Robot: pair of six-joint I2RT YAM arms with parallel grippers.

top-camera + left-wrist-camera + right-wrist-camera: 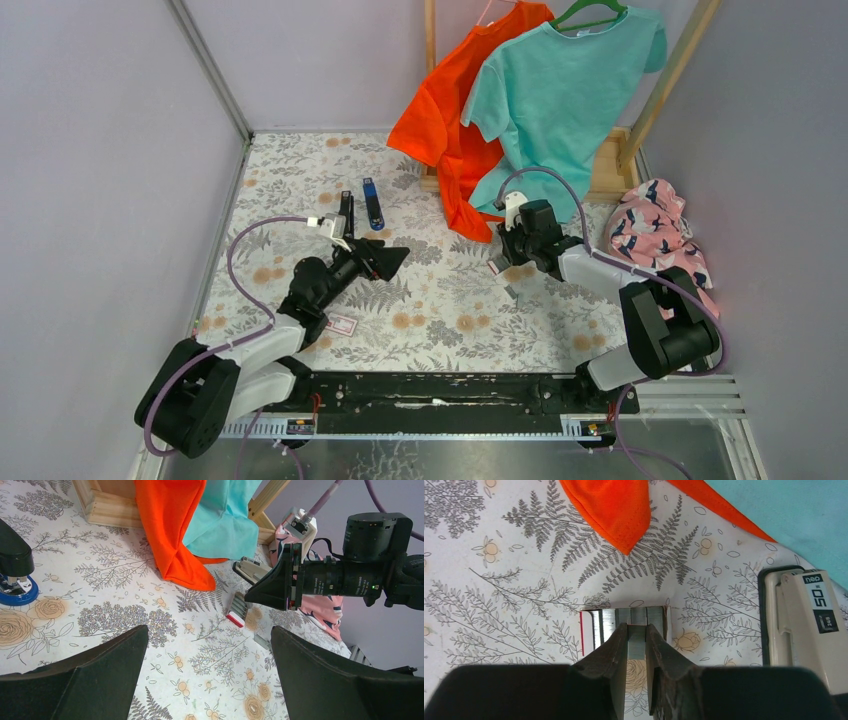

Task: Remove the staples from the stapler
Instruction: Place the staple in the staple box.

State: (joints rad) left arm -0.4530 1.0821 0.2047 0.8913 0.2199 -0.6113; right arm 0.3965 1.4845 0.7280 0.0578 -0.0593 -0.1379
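Note:
The stapler (345, 214), beige and marked 50, lies by my right gripper. It also shows by the right gripper in the left wrist view (14, 560). My left gripper (388, 260) (209, 630) is open and empty over bare cloth. My right gripper (503, 267) (637, 628) is shut on a grey strip of staples (637, 642), just above a small red-edged tray (596, 627) with more strips. Another loose strip (513, 291) (261, 641) lies on the cloth near it.
A slim blue bar (373, 203) lies at the back left. A red-and-white card (341, 324) lies by the left arm. The beige stapler marked 50 (804, 625) sits right of my right gripper. Orange (450, 110) and teal (560, 90) shirts hang at the back; patterned pink cloth (655, 235) lies right.

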